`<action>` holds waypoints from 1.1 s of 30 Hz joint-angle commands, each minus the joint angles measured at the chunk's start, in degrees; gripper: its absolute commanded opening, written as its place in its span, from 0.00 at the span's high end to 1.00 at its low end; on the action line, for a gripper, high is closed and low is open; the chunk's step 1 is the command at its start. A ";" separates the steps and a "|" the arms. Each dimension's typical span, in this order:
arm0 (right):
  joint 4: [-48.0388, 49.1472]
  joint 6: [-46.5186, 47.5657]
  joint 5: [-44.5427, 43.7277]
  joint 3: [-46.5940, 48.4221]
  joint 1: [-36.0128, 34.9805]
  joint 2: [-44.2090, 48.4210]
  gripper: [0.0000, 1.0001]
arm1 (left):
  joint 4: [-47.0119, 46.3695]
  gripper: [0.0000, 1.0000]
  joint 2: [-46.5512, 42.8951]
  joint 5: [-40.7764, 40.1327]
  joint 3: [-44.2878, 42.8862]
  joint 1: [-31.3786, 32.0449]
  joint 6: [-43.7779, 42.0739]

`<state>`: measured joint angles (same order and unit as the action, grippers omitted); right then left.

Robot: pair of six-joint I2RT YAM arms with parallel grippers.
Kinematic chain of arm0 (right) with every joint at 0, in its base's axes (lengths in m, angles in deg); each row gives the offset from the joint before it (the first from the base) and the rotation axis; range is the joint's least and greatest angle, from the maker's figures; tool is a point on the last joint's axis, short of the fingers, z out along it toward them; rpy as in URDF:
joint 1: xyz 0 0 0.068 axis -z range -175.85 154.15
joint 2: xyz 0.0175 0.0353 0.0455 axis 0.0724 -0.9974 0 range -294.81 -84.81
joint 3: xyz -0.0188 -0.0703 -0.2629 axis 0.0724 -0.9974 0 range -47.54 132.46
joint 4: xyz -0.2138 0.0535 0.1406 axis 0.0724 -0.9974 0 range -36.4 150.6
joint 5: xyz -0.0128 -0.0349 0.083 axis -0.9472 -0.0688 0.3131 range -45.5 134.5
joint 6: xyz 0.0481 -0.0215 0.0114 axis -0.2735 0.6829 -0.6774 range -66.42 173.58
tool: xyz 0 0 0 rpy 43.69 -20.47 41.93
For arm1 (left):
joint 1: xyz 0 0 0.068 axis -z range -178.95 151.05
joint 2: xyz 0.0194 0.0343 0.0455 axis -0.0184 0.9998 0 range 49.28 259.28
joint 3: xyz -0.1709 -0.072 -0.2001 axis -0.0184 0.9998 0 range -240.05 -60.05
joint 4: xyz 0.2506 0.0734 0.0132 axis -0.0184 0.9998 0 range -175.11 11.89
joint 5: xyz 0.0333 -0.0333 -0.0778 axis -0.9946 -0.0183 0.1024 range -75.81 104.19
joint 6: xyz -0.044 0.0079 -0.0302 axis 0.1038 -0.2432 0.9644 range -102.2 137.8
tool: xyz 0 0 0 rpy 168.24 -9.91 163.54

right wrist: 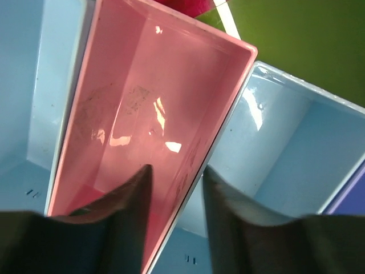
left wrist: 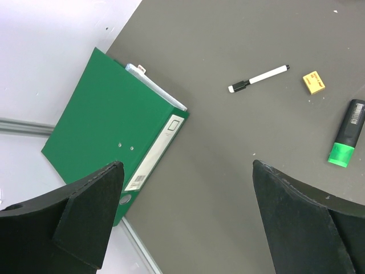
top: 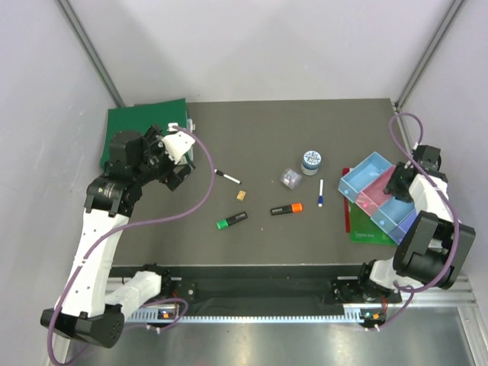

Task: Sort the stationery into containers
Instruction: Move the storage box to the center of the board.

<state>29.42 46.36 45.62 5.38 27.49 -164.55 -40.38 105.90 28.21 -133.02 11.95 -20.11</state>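
Note:
My right gripper [top: 397, 185] [right wrist: 177, 171] is down in the row of containers, open. One finger is inside the pink tray [right wrist: 142, 103] [top: 377, 191], the other in the light blue tray [right wrist: 274, 148] beside it. The shared wall runs between them, with a gap still showing on the pink side. My left gripper [top: 179, 169] [left wrist: 188, 165] hangs wide open and empty at the back left. On the table lie the black-white marker [top: 227, 178] [left wrist: 259, 78], tan block [top: 241, 195] [left wrist: 313, 82], green-capped highlighter [top: 231, 220] [left wrist: 347, 140], orange-capped highlighter [top: 286, 209], clip box [top: 289, 178], round tin [top: 311, 161] and blue-white pen [top: 320, 193].
A green folder [top: 145, 126] [left wrist: 108, 131] lies at the back left corner, under my left arm. The trays rest on a flat green red-edged board [top: 370, 232] [right wrist: 296, 40]. A further light blue tray [top: 364, 174] and a purple-blue tray [top: 408, 223] end the row.

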 commanded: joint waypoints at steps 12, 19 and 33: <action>5.95 -2.26 -3.67 1.91 -2.68 -2.96 0.99 | 1.50 0.01 -1.69 -1.19 -1.91 0.18 -0.85; 6.92 -4.55 -4.46 7.36 -4.43 -6.82 1.00 | 3.08 0.01 -2.39 -1.45 -2.00 0.18 -0.67; 7.10 -6.84 -8.68 25.53 -10.06 -20.87 1.00 | 8.61 0.01 -4.85 -2.95 -0.95 0.18 -1.29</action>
<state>33.18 40.85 38.98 22.41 17.98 -182.32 -34.37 102.73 26.26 -133.02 11.95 -21.11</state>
